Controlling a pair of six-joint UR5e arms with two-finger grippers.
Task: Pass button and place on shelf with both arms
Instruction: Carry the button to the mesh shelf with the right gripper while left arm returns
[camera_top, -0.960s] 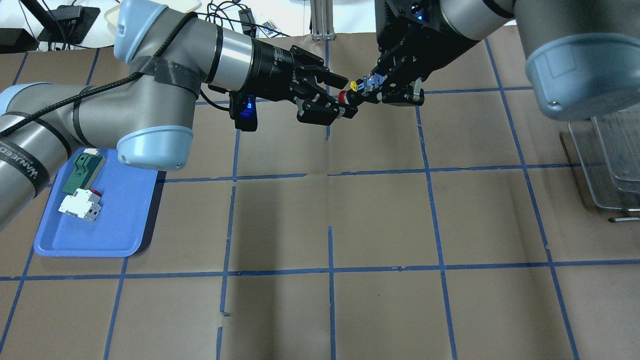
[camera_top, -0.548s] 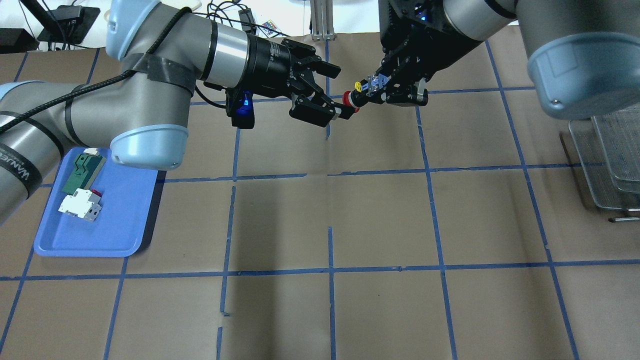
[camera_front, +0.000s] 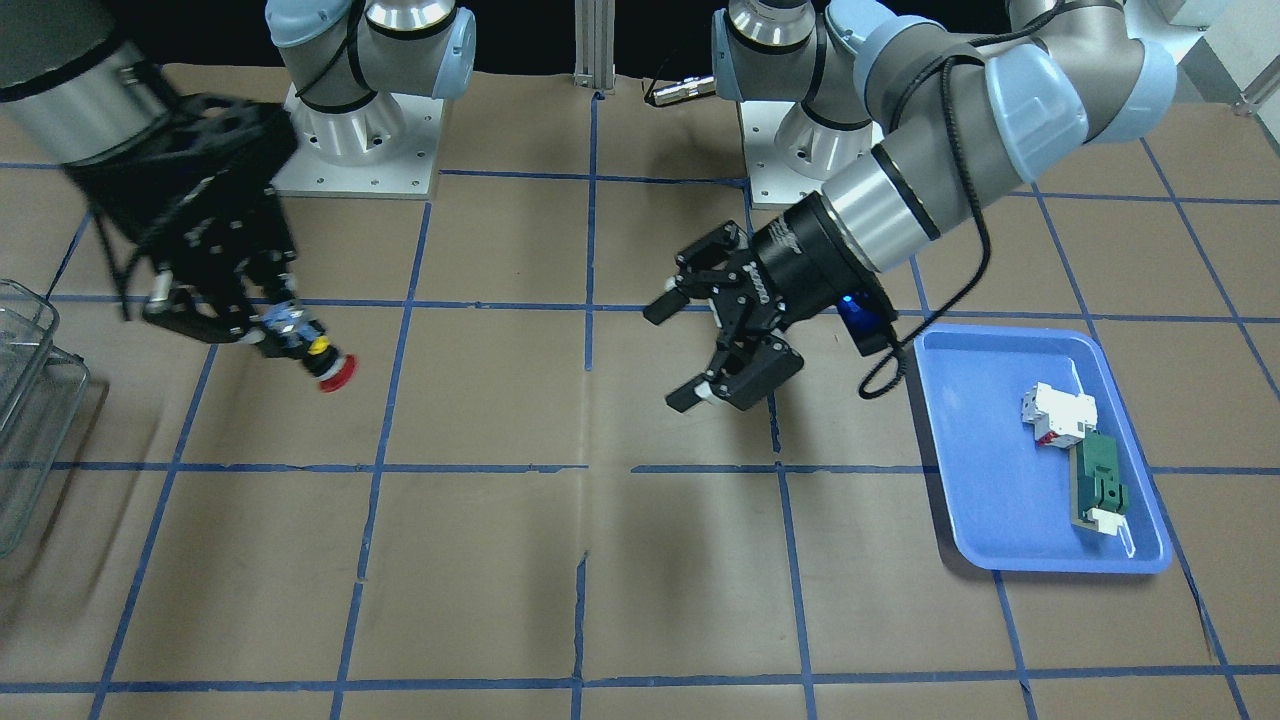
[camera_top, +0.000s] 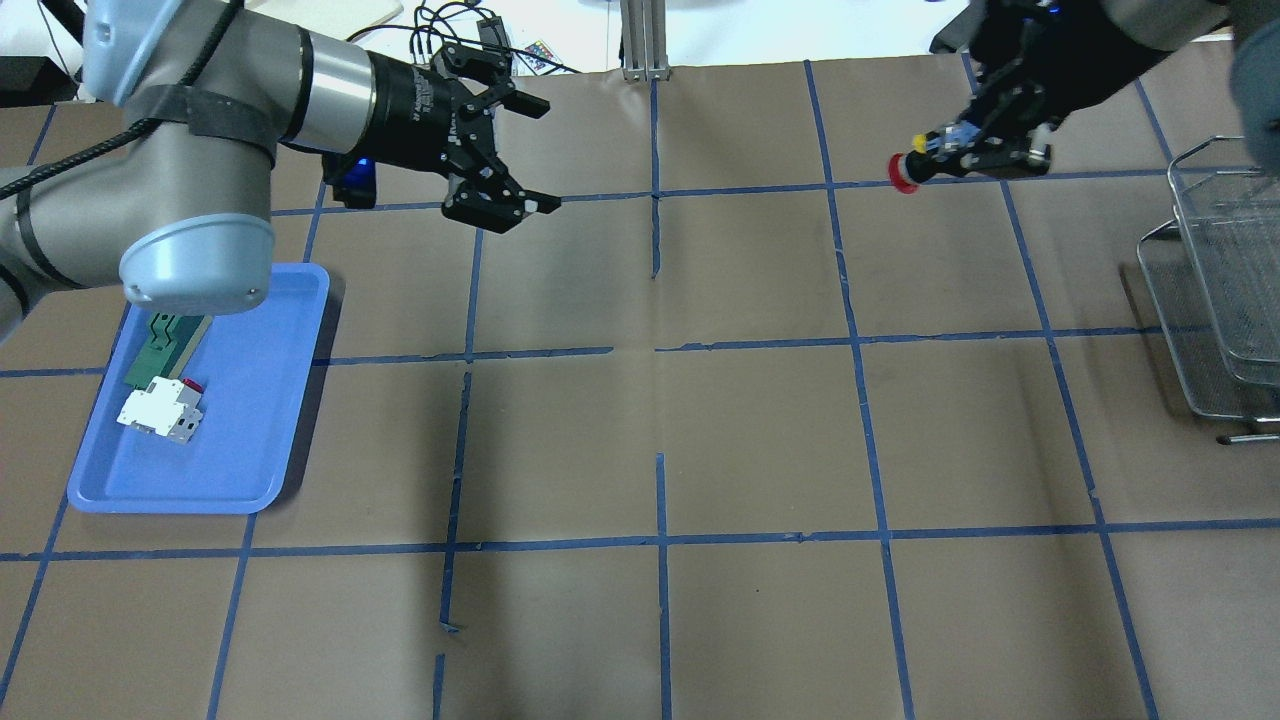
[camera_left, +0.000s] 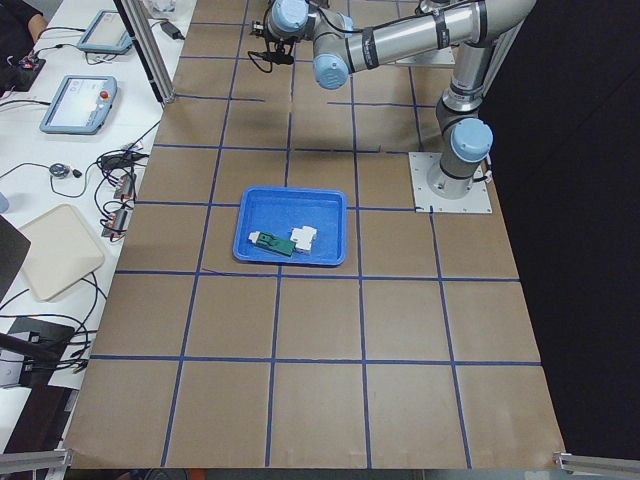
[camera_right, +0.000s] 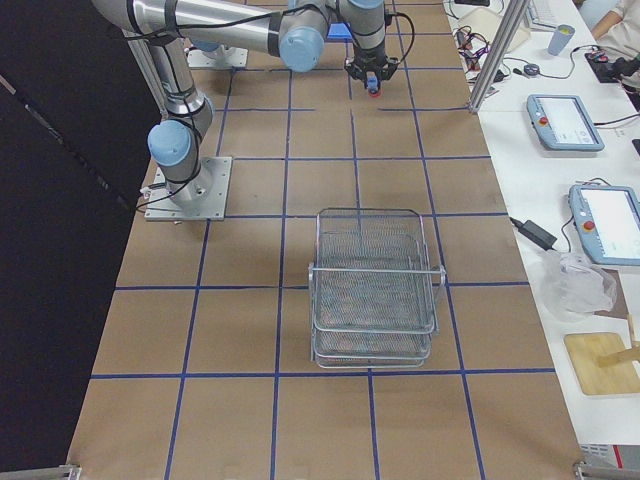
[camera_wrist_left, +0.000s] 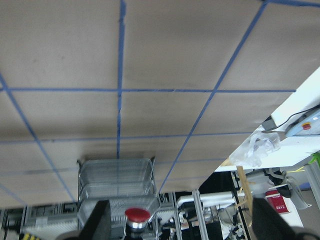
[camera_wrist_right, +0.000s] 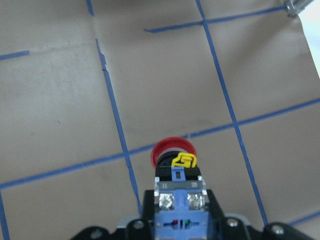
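Note:
The button, red head with a yellow ring and a clear bluish block, is held above the table at the back right. My right gripper is shut on its back block, red head pointing left; it also shows in the front-facing view and the right wrist view. My left gripper is open and empty at the back left, well apart from the button, jaws wide in the front-facing view. The see-through tiered shelf stands at the right edge, to the right of the button.
A blue tray at the left holds a flat green part and a white-and-red breaker block. The shelf also shows in the exterior right view. Brown paper with a blue tape grid covers the table.
My left gripper has let go of the button's head and drawn back to the left, open. My right gripper has carried the button to the right, toward the shelf.

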